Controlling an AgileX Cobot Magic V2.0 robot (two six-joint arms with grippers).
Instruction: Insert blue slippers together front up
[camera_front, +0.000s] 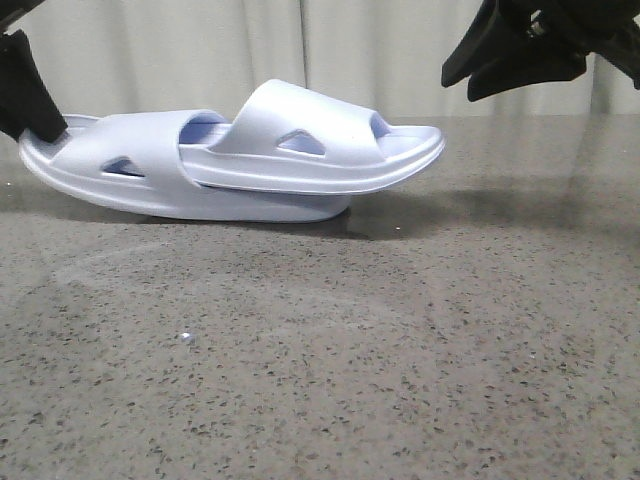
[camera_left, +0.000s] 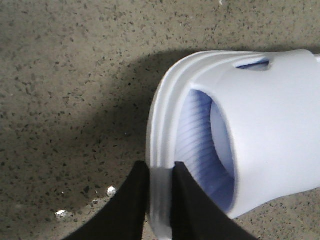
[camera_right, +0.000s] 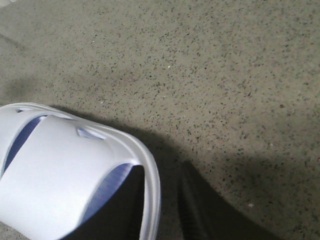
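Note:
The two blue slippers lie nested on the table. The left slipper (camera_front: 110, 175) has its left end lifted off the table. The right slipper (camera_front: 320, 150) is pushed under its strap, and its free end tilts up to the right. My left gripper (camera_front: 45, 120) is shut on the left slipper's outer rim (camera_left: 159, 150), one finger inside the rim and one outside, in the left wrist view (camera_left: 160, 172). My right gripper (camera_front: 465, 80) is open and empty, raised above and to the right of the right slipper's free end. In the right wrist view (camera_right: 161, 200) that slipper's rim (camera_right: 150, 175) shows between its spread fingers.
The slippers sit on a speckled grey-brown stone table (camera_front: 400, 350). A pale curtain (camera_front: 150, 50) hangs behind it. A small white speck (camera_front: 183, 338) lies on the table in front of the slippers.

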